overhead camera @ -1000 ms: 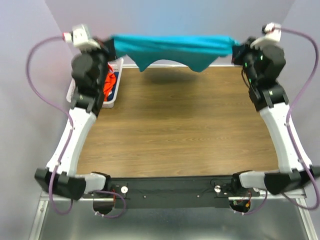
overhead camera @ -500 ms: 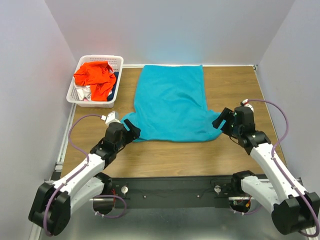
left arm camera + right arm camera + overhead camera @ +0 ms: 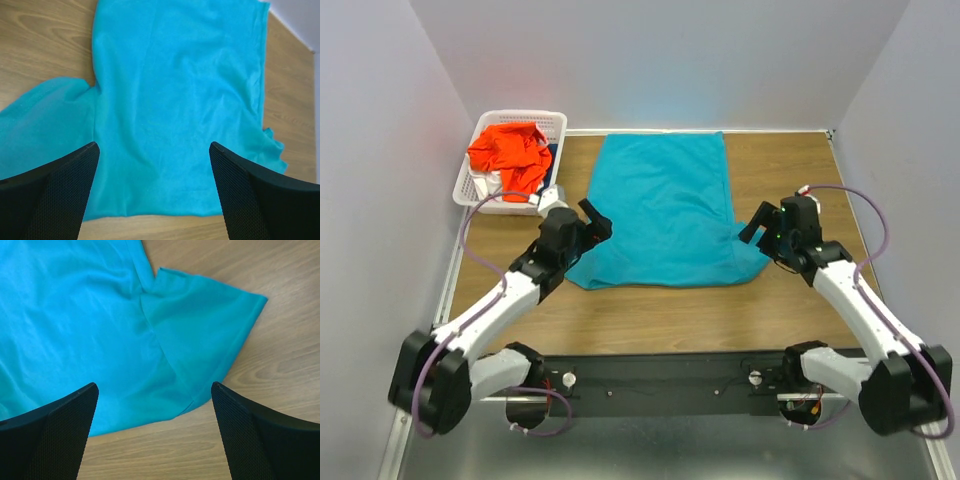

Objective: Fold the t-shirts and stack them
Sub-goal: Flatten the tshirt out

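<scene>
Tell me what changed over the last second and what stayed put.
The teal t-shirt, held stretched in the air at the far edge by both arms a second ago, now lies spread flat on the table, let go. The left gripper and right gripper have pulled back nearer and hover by its sleeves, jaws open. The basket with the orange-red t-shirt stayed put.
</scene>
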Robot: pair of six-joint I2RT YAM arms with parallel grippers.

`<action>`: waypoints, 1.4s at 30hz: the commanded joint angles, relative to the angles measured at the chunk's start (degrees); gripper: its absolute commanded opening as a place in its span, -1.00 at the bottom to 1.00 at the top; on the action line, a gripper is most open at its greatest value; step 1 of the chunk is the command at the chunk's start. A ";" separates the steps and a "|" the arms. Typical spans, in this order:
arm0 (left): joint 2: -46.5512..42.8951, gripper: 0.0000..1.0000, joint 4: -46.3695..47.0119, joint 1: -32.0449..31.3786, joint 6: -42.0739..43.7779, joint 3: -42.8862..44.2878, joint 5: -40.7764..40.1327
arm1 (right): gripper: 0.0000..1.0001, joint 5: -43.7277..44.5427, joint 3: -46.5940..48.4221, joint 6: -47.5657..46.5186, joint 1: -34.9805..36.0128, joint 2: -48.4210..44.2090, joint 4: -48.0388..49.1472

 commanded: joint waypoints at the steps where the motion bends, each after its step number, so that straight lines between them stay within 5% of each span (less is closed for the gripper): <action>1: 9.59 0.96 3.78 -0.70 5.17 5.09 2.90 | 1.00 -4.39 1.01 -0.89 -0.21 6.52 3.09; 12: 31.66 0.97 5.03 -1.23 9.57 12.22 8.08 | 1.00 1.13 7.24 -1.06 -0.21 27.79 6.09; 21: 33.79 0.97 5.65 -8.07 5.88 6.24 13.36 | 1.00 7.39 17.87 -3.44 -0.74 43.96 6.09; 29: 35.62 0.97 16.44 -24.33 2.62 6.58 22.76 | 1.00 -12.11 39.30 -10.37 -1.53 64.53 7.05; 34: 45.46 0.97 23.74 -28.39 8.58 20.16 32.16 | 1.00 -27.22 59.00 -17.76 -1.53 75.07 7.41; 38: 49.69 0.97 21.31 -28.83 10.18 29.59 31.48 | 1.00 -23.83 63.24 -22.94 -1.62 72.12 7.41; 42: 43.29 0.97 16.12 -28.83 12.55 29.36 21.57 | 1.00 -15.92 60.61 -24.62 -2.14 64.21 7.32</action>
